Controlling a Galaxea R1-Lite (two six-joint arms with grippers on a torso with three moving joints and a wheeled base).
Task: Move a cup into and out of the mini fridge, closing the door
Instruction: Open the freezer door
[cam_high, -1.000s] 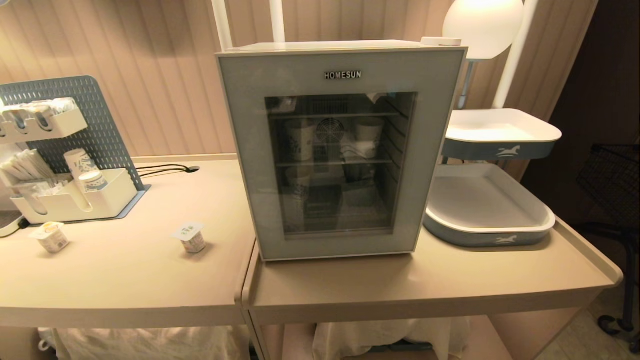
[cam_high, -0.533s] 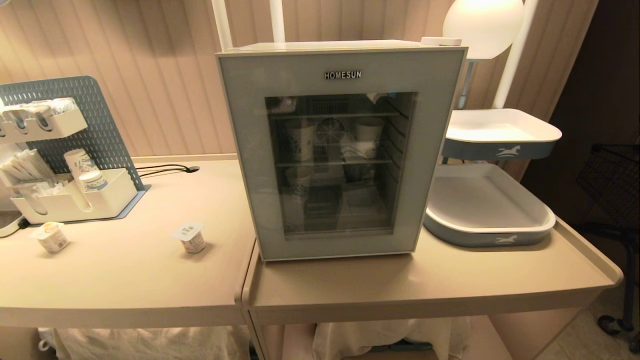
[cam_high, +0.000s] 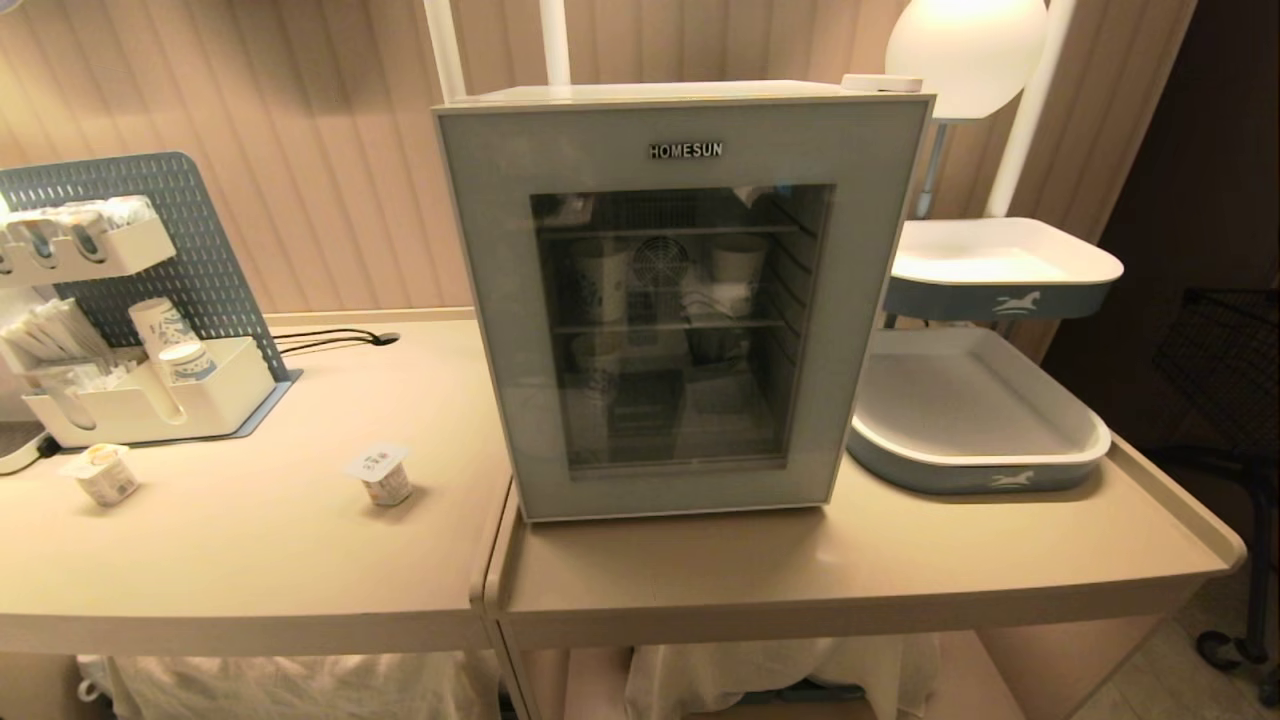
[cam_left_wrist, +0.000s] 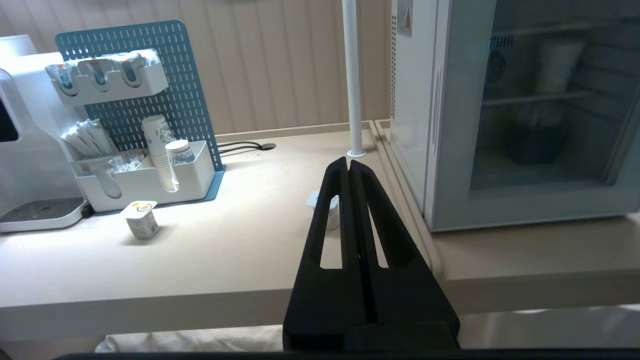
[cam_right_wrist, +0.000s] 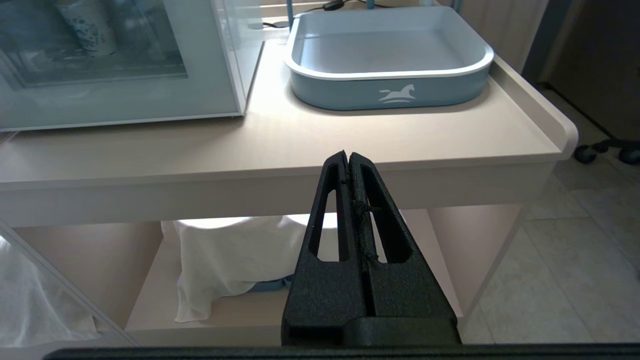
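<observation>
From the head view, the mini fridge (cam_high: 680, 300) stands upright on the worktop (cam_high: 860, 570), its door (cam_high: 500, 300) shut flat against the cabinet. Through the dark glass, paper cups (cam_high: 740, 258) sit on the lower wire shelf. Two small sealed cups (cam_high: 380, 473) stand on the adjoining worktop to the fridge's left, well apart from each other, and a blue tray (cam_high: 975, 470) lies just beside the fridge on its right. Neither arm shows here.

From the left wrist view, the left gripper (cam_left_wrist: 349, 162) hangs over the near edge of the worktop with its jaws pressed together, holding nothing. The fridge stands ahead of the jaws and off to one side, well apart from them; its vented side wall and the door's edge face the camera. One sealed cup shows just past the tips.

From the right wrist view, the right gripper (cam_right_wrist: 348, 155) sits below the worktop's front edge, jaws closed and empty. The door's lower corner lies ahead and to the side, near the tray.
</observation>
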